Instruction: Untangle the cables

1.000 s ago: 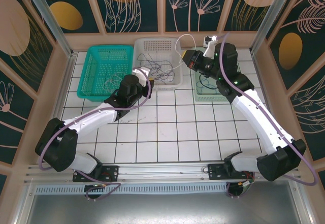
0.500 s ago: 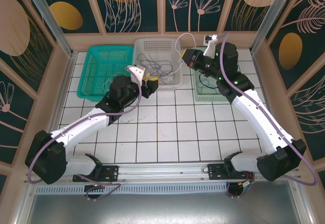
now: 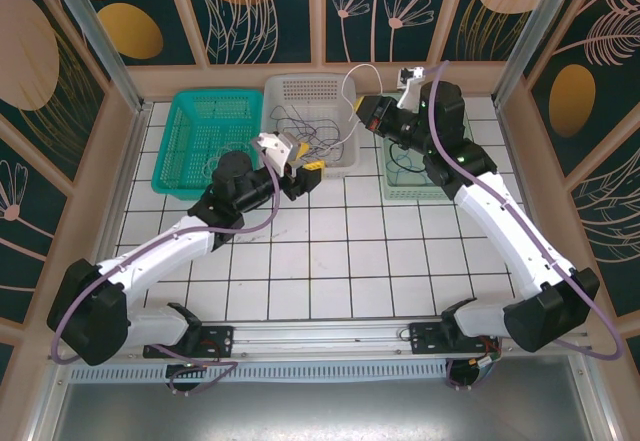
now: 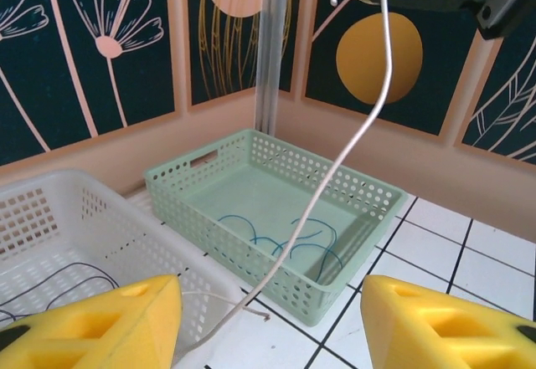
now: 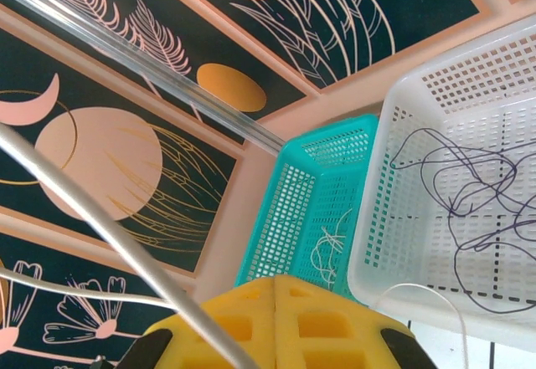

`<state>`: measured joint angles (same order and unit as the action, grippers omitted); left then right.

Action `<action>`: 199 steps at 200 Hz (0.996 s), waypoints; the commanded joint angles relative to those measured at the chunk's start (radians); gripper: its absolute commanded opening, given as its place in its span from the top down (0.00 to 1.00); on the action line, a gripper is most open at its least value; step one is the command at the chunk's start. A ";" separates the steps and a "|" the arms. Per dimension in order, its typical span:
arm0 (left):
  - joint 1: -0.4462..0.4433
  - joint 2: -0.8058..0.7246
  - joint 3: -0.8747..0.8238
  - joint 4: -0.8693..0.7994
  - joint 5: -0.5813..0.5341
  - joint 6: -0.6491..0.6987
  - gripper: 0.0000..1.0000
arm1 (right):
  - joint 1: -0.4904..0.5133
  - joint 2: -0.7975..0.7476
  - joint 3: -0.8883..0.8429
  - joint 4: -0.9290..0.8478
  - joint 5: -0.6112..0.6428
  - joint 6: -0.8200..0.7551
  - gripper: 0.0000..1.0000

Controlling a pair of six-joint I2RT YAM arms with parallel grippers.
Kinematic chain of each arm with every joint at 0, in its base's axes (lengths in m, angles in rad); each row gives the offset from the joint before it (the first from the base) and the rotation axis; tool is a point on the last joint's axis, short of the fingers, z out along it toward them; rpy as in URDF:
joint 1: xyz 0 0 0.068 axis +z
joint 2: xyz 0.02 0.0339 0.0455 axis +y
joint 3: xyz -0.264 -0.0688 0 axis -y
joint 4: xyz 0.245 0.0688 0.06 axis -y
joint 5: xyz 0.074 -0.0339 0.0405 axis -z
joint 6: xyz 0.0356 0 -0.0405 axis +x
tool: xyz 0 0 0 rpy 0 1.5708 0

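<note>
My right gripper (image 3: 369,113) is shut on a pale white cable (image 3: 346,89) and holds it up above the white basket (image 3: 310,83). The cable (image 4: 368,126) hangs from those pads down between my left gripper's (image 4: 272,327) yellow pads (image 4: 92,327), which stand wide apart with no hold on it. In the top view the left gripper (image 3: 292,161) is open at the white basket's front edge. Dark cables (image 3: 305,131) lie tangled inside that basket. In the right wrist view the yellow pads (image 5: 276,327) are pressed together, and the white cable (image 5: 109,235) runs slantwise past them.
A teal basket (image 3: 205,101) at the back left holds whitish cables (image 5: 331,248). A mint green basket (image 4: 276,147) at the back right holds thin blue cables (image 4: 285,235). Patterned walls and metal posts close in the tiled table on three sides.
My left gripper has opened and drawn back a little from the white basket, turning toward the right. My right gripper has stayed in place, still holding the white cable.
</note>
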<state>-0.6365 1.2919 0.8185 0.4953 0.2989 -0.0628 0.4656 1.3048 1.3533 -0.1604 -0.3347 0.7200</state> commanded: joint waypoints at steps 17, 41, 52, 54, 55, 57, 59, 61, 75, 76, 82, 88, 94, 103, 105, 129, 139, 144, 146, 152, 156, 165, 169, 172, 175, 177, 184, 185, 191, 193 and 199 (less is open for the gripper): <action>-0.017 0.063 0.005 0.053 -0.116 0.156 0.38 | 0.015 0.013 0.055 0.042 -0.023 0.004 1.00; -0.018 0.119 0.029 0.104 -0.180 0.194 0.38 | 0.027 0.024 0.075 0.033 -0.024 0.001 1.00; -0.018 0.140 0.032 0.148 -0.196 0.209 0.37 | 0.028 0.024 0.077 0.032 -0.023 0.002 1.00; -0.018 0.143 0.033 0.153 -0.198 0.210 0.37 | 0.029 0.024 0.076 0.031 -0.023 0.002 1.00; -0.018 0.145 0.033 0.159 -0.202 0.210 0.37 | 0.030 0.024 0.076 0.031 -0.023 0.002 1.00; -0.017 0.149 0.035 0.167 -0.208 0.210 0.37 | 0.031 0.024 0.076 0.033 -0.024 0.003 1.00; -0.018 0.153 0.036 0.173 -0.210 0.211 0.37 | 0.031 0.022 0.075 0.032 -0.023 0.004 1.00; -0.017 0.157 0.036 0.180 -0.214 0.211 0.37 | 0.030 0.022 0.074 0.033 -0.023 0.004 1.00; -0.018 0.184 0.049 0.220 -0.248 0.211 0.37 | 0.031 0.020 0.071 0.040 -0.024 0.010 1.00; -0.017 0.187 0.049 0.224 -0.251 0.211 0.38 | 0.031 0.020 0.071 0.041 -0.024 0.012 1.00; -0.018 0.198 0.050 0.249 -0.266 0.206 0.38 | 0.033 0.020 0.069 0.039 -0.024 0.013 1.00; -0.017 0.207 0.050 0.274 -0.275 0.204 0.38 | 0.034 0.021 0.067 0.039 -0.026 0.014 1.00; -0.017 0.217 0.048 0.300 -0.287 0.197 0.38 | 0.036 0.021 0.066 0.040 -0.026 0.014 1.00; -0.017 0.227 0.048 0.336 -0.293 0.191 0.38 | 0.037 0.021 0.064 0.039 -0.027 0.015 1.00; -0.018 0.229 0.048 0.342 -0.294 0.190 0.39 | 0.038 0.023 0.063 0.038 -0.028 0.015 1.00; -0.017 0.247 0.042 0.424 -0.304 0.160 0.42 | 0.039 0.018 0.055 0.040 -0.027 0.016 1.00; -0.018 0.259 0.048 0.439 -0.311 0.149 0.47 | 0.039 0.016 0.050 0.047 -0.030 0.020 1.00; -0.018 0.267 0.054 0.443 -0.310 0.144 0.50 | 0.039 0.014 0.047 0.050 -0.030 0.022 1.00; -0.017 0.270 0.056 0.444 -0.309 0.144 0.51 | 0.039 0.014 0.046 0.053 -0.030 0.023 1.00; -0.018 0.282 0.065 0.445 -0.302 0.143 0.55 | 0.039 0.014 0.044 0.056 -0.033 0.024 1.00; -0.017 0.289 0.072 0.443 -0.299 0.141 0.58 | 0.039 0.014 0.043 0.058 -0.035 0.025 1.00; -0.017 0.305 0.084 0.443 -0.293 0.136 0.63 | 0.040 0.016 0.046 0.058 -0.038 0.023 1.00; -0.018 0.313 0.087 0.442 -0.290 0.134 0.64 | 0.041 0.015 0.046 0.058 -0.038 0.023 1.00; -0.018 0.317 0.091 0.441 -0.287 0.135 0.65 | 0.041 0.014 0.047 0.057 -0.038 0.024 1.00; -0.018 0.322 0.092 0.439 -0.284 0.132 0.66 | 0.041 0.014 0.048 0.055 -0.039 0.021 1.00; -0.018 0.325 0.093 0.438 -0.282 0.131 0.66 | 0.042 0.014 0.048 0.055 -0.038 0.022 1.00; -0.018 0.334 0.097 0.436 -0.283 0.128 0.68 | 0.042 0.013 0.051 0.051 -0.037 0.017 1.00; -0.018 0.335 0.097 0.435 -0.282 0.128 0.69 | 0.042 0.012 0.052 0.050 -0.037 0.018 1.00; -0.018 0.341 0.097 0.430 -0.284 0.126 0.71 | 0.043 0.009 0.052 0.047 -0.034 0.016 1.00; -0.018 0.343 0.098 0.429 -0.284 0.125 0.72 | 0.042 0.008 0.053 0.045 -0.033 0.015 1.00; -0.018 0.348 0.097 0.422 -0.286 0.123 0.73 | 0.043 0.005 0.053 0.043 -0.029 0.013 1.00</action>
<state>-0.6483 1.6108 0.8890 0.8818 0.0132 0.0750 0.4995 1.3243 1.3956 -0.1532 -0.3492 0.7246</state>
